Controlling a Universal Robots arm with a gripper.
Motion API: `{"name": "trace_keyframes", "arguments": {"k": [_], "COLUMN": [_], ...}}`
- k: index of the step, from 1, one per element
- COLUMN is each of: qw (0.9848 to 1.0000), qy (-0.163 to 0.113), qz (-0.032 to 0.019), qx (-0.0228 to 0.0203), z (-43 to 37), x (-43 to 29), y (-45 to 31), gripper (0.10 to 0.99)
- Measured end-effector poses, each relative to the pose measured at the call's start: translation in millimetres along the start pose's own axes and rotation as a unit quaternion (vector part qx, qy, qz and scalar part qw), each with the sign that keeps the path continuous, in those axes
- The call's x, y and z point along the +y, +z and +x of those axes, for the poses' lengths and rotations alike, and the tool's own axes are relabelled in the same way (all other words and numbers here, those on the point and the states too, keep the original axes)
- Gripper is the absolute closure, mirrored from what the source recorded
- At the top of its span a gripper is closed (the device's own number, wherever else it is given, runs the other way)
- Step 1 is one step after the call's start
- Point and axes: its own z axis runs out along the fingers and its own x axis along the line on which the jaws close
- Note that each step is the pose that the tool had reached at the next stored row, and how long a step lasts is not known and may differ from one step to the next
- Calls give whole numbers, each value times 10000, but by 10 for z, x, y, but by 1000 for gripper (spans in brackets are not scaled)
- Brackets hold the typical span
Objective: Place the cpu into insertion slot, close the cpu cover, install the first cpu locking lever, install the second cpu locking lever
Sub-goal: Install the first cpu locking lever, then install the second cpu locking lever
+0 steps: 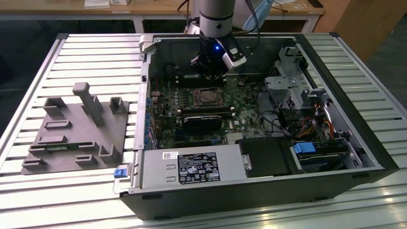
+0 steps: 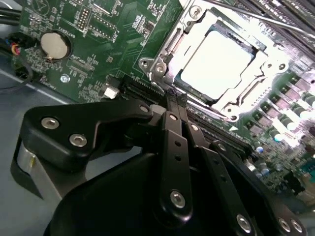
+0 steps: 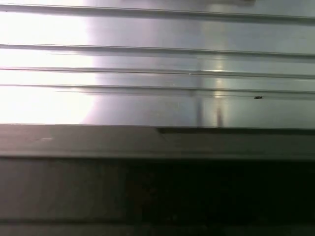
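Inside the open computer case, the cpu (image 2: 219, 61) lies in the insertion slot (image 1: 207, 97), its pale silver face lit brightly. The cpu cover (image 2: 256, 61), a silver frame plate, lies flat around it, with the chip showing through its window. A thin metal lever rod (image 2: 275, 22) runs along one side of the socket. My gripper (image 2: 174, 97) hangs just beside the socket's near corner, its black fingers (image 2: 172, 147) pressed together with nothing visible between them. In the exterior view the gripper (image 1: 213, 74) stands over the green board just behind the slot.
A black module (image 1: 203, 121) sits in front of the socket, and the grey power supply (image 1: 190, 167) in front of that. Drive cage and cables (image 1: 299, 90) fill the exterior view's right. A grey fixture (image 1: 76, 129) rests on the slatted table (image 3: 147, 69). A coin battery (image 2: 54, 44) is on the board.
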Motion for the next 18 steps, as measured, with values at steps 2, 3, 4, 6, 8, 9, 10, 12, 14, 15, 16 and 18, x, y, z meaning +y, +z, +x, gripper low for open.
{"name": "trace_keyframes", "arguments": {"k": [2, 3, 4, 6, 8, 9, 10, 12, 14, 15, 16, 18], "qw": [10000, 10000, 10000, 10000, 10000, 10000, 10000, 10000, 10000, 10000, 10000, 10000], "qy": [0, 0, 1, 2, 2, 2, 2, 2, 2, 3, 2, 2], "qz": [-1, -1, 0, -1, 0, 0, 0, -1, -1, -1, 0, 0], "qx": [-1, 0, 0, 0, 0, 0, 0, 0, 0, -1, 0, 0], "z": [-1, -1, -1, -1, -2, -2, -3, -4, -4, -4, -5, -6], "x": [1, -2, -8, -19, -29, -33, -37, -43, -48, -49, -51, -68], "y": [-12, -12, -13, -13, -13, -13, -14, -13, -13, -13, -14, -14], "gripper": [980, 980, 980, 980, 980, 980, 980, 980, 980, 980, 980, 980]}}
